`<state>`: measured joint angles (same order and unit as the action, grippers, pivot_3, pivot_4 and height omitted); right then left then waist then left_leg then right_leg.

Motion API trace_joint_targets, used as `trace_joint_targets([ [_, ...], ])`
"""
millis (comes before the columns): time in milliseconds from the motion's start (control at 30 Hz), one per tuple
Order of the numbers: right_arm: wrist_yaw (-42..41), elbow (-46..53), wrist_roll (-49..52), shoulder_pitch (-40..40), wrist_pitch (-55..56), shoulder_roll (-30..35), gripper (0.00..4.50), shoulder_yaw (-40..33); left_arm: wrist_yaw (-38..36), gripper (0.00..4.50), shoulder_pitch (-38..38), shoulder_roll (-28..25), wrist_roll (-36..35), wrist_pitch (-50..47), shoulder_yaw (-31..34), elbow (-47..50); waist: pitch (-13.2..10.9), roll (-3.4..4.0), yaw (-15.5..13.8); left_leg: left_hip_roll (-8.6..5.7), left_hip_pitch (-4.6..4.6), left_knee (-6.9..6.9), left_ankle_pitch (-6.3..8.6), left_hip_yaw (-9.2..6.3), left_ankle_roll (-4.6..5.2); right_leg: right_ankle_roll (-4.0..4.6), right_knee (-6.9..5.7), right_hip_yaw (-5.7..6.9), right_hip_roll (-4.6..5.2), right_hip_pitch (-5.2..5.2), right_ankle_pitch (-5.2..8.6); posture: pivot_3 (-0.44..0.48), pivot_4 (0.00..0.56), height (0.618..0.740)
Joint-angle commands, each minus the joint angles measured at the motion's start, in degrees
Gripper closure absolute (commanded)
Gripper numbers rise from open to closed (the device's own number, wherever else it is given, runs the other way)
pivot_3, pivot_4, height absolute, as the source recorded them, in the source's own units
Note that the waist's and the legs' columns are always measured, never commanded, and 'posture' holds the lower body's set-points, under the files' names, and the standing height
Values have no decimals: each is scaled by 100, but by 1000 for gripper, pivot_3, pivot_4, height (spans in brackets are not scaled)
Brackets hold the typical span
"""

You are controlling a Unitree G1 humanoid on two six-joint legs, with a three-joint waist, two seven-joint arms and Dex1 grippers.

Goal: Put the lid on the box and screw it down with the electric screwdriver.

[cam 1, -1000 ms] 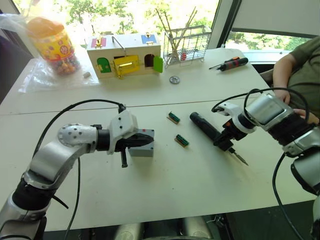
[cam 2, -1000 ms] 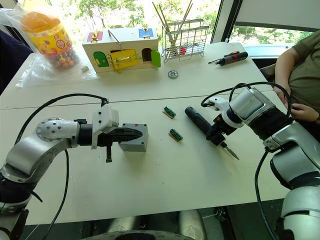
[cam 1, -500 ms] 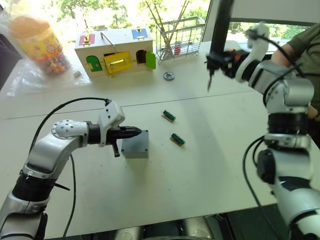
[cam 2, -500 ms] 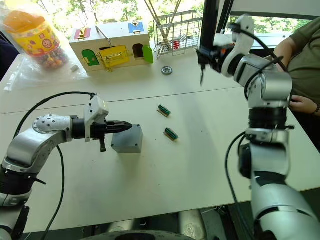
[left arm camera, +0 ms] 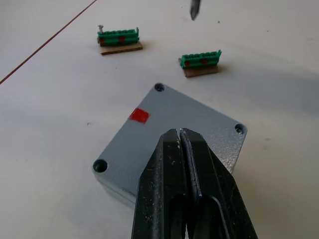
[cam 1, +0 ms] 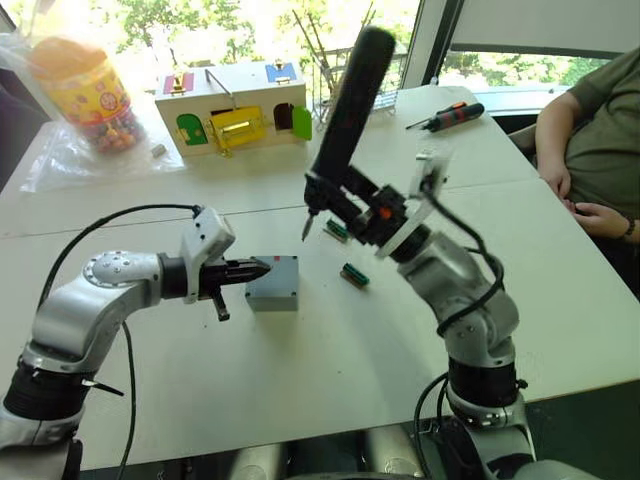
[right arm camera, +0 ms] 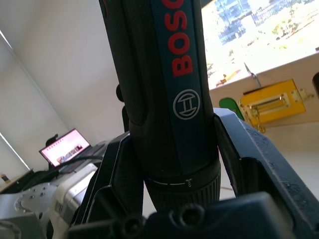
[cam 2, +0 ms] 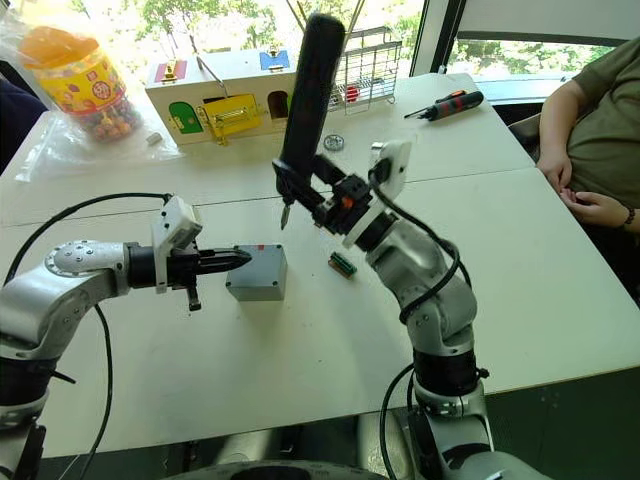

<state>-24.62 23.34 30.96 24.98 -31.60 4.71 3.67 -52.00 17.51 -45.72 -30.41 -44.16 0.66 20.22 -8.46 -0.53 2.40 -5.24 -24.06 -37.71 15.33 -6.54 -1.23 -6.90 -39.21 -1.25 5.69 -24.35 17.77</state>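
On the box [left arm camera: 172, 127], lid [left arm camera: 199, 112] seated, our shut left gripper [left arm camera: 180, 137] steadies it; our right gripper [cam 2: 335, 205] clamps the electric screwdriver [cam 2: 308, 95] upright, ready for a corner screw.

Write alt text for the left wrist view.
The left claw, fingers shut, rests over the grey lid seated on the box, a red mark near one corner. Beyond lie two green connector strips, with the screwdriver bit above.

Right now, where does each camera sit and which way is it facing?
Left and right eye: on the head, looking down over the table and both arms.
Left wrist: along the shut left gripper, down onto the lid.
Right wrist: along the right gripper, at the electric screwdriver.
Shared: the left wrist and eye views show the green connectors.
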Motion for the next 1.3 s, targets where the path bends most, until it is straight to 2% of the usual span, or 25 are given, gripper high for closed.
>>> trace_joint_targets([
  [33,-74,160,-120,99,489,-107,2691,152,94,4500,27,85,133,270,14,-22,0,0,1,0,0,4,0,0,0,0,1,1,0,0,0,0,150,740],
  [467,-273,-477,-551,-62,1088,-144,2691,540,44,4500,-122,213,757,919,-489,-397,2,0,9,1,4,16,0,-1,-1,0,5,2,0,-2,0,0,150,740],
  [1300,-356,-1166,-1043,-61,1720,-209,2691,686,-4,4500,-45,293,907,1027,-596,-481,4,0,7,0,14,16,0,-1,-1,0,4,3,-1,8,0,0,150,740],
])
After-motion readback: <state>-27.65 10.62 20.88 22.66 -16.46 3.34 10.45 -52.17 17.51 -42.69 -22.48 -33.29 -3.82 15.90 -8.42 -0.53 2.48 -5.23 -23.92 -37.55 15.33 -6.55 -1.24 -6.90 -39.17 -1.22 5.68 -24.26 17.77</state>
